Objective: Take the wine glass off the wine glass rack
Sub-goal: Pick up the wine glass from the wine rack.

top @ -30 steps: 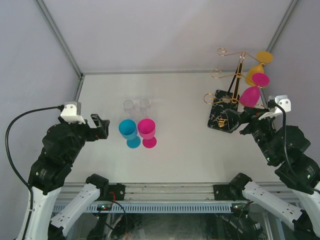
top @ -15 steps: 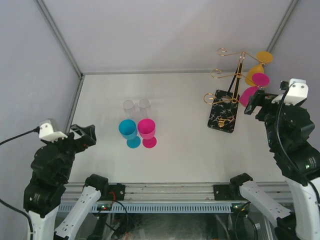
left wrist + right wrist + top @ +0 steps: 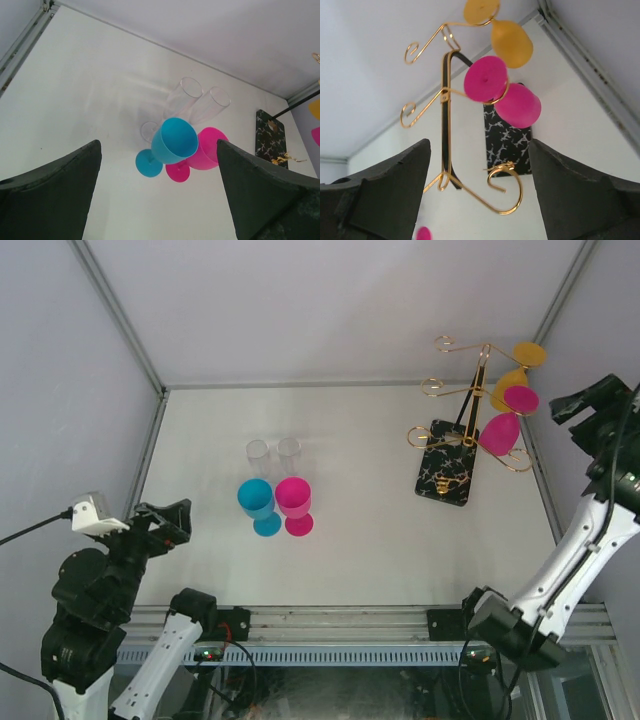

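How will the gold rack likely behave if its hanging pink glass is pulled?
The rack probably tips or slides easily: tall thin wire, small base, pink glass and yellow glass both on one side. Its arms likely flex.

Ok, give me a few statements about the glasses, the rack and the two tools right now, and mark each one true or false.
1. A yellow plastic wine glass and a pink plastic wine glass hang upside down on the gold wire rack. True.
2. The right tool is shut on the hanging pink glass. False: it is open, empty and apart from the glass.
3. A blue plastic goblet and a pink plastic goblet stand upright next to each other on the white table. True.
4. The left tool grips one of the two clear glasses. False: it is open and holds nothing.
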`<state>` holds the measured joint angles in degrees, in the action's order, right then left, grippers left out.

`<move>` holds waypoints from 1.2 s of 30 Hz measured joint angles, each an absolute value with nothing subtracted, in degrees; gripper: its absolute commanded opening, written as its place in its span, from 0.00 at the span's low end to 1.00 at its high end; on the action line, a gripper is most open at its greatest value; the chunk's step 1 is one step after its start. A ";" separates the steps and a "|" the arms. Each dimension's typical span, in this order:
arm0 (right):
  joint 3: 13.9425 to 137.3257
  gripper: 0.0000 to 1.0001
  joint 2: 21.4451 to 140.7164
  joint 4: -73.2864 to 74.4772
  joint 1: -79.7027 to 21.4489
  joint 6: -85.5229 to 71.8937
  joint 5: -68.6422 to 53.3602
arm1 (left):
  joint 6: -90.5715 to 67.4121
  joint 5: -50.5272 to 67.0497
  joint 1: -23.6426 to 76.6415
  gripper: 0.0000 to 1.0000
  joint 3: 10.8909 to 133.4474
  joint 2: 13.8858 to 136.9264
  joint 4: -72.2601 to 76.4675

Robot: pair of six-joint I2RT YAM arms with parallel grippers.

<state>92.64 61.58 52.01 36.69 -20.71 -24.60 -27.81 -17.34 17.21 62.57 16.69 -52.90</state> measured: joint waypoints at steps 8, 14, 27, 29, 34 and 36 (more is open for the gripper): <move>90.02 0.74 66.19 47.75 39.81 -27.64 -33.43 | -27.86 -14.61 17.21 1.00 61.76 17.65 -54.15; 90.02 0.73 67.09 46.02 35.97 -27.24 -30.46 | -27.42 -13.63 17.21 1.00 60.69 19.27 -54.13; 90.00 0.60 77.38 41.01 31.53 -27.51 -21.23 | -26.41 -13.30 17.21 1.00 57.47 19.94 -51.42; 90.00 0.58 78.52 39.66 31.16 -27.68 -20.97 | -26.26 -13.30 17.21 1.00 57.39 20.23 -51.35; 90.06 0.53 82.24 37.74 29.52 -27.99 -20.21 | -26.09 -13.30 17.21 1.00 56.40 21.02 -50.54; 90.06 0.53 83.74 37.26 28.88 -27.86 -19.73 | -26.09 -13.30 17.21 1.00 55.92 21.02 -50.37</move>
<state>90.06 83.74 37.26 28.88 -27.86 -19.73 -26.09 -13.30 17.21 55.92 21.02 -50.37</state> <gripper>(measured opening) 0.541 0.996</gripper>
